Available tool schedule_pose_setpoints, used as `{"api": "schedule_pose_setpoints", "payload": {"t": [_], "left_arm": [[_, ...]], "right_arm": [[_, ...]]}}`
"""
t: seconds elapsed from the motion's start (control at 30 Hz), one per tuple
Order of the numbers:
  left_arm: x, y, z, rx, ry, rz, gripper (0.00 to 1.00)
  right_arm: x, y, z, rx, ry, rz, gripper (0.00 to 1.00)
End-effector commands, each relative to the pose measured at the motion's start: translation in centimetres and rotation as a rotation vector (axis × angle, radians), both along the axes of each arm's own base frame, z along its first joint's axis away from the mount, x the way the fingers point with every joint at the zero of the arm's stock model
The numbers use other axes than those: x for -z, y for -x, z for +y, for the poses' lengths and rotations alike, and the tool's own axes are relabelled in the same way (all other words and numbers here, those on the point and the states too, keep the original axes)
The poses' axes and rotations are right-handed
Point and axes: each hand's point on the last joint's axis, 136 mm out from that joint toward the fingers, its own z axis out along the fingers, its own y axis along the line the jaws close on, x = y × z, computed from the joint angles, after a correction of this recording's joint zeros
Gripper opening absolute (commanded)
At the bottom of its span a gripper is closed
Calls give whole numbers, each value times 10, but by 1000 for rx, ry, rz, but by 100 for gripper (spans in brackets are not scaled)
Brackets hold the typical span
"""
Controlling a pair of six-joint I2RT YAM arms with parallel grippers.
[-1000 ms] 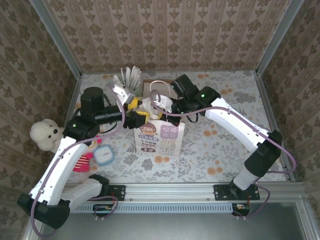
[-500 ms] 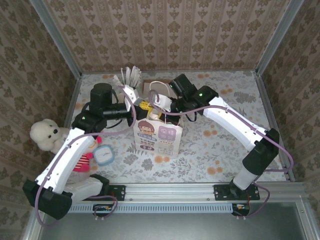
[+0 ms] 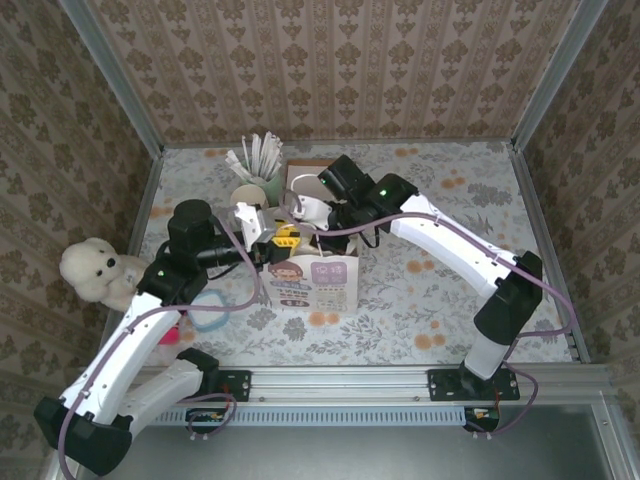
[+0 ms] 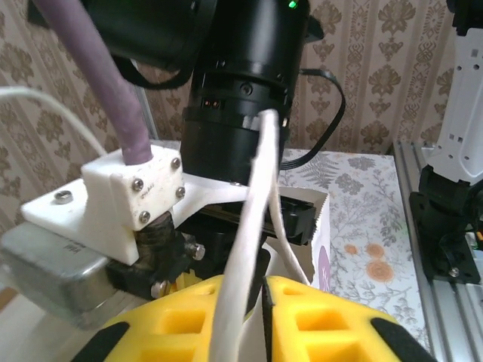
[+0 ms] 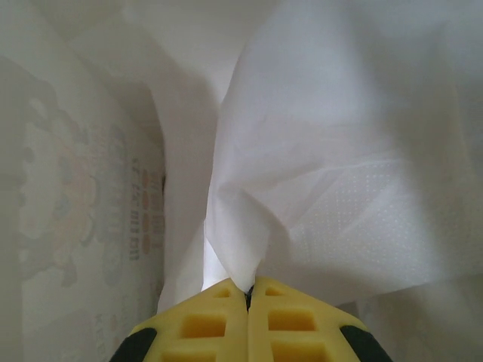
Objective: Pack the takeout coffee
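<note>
A staged robot test cell; wallpapered panels (image 3: 340, 70) in aluminium framing (image 3: 340, 380) box a floral table (image 3: 430, 290).

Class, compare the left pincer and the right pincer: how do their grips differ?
The left pincer clamps a thin white handle cord; the right pincer pinches a fold of white sheet. The left pincer works outside the paper bag; the right pincer is inside it. Both have yellow fingers.

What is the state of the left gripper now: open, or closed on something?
Closed. The left gripper pinches the white handle of the paper bag; the strap runs between its yellow fingers with almost no gap.
</note>
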Motion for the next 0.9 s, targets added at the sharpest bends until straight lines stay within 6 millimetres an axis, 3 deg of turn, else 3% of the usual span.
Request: {"api": "schedule_pose_setpoints", "payload": {"t": [0.0,0.07,0.17,0.33,0.43,0.5,0.57,0.67,0.73,0.87], "left_arm": [[-8,15,9,-3,14,-5,23],[-11,24,16,-16,50,-61,31],[-13,21,32,-151,101,-115,68],[-26,-6,92,-587,247,-87,98],[-20,-28,134,-865,328,30,100],[-4,-45,161,-1060,342,188,100],[21,-56,187,-1265,331,374,100],[66,-55,226,-1567,259,623,100],[88,-60,229,-1617,207,708,100],[123,-73,212,-1583,158,870,100]], "right_arm": [[11,5,6,23,17,36,0],[13,7,9,13,4,50,0],[20,7,9,-1,25,57,0],[31,7,8,-18,53,67,0],[34,5,8,-23,65,55,0],[33,2,8,-21,76,37,0],[30,1,12,-27,75,13,0],[28,1,21,-39,73,-22,0],[32,2,27,-50,70,-26,0],[40,5,38,-70,73,-23,0]]}}
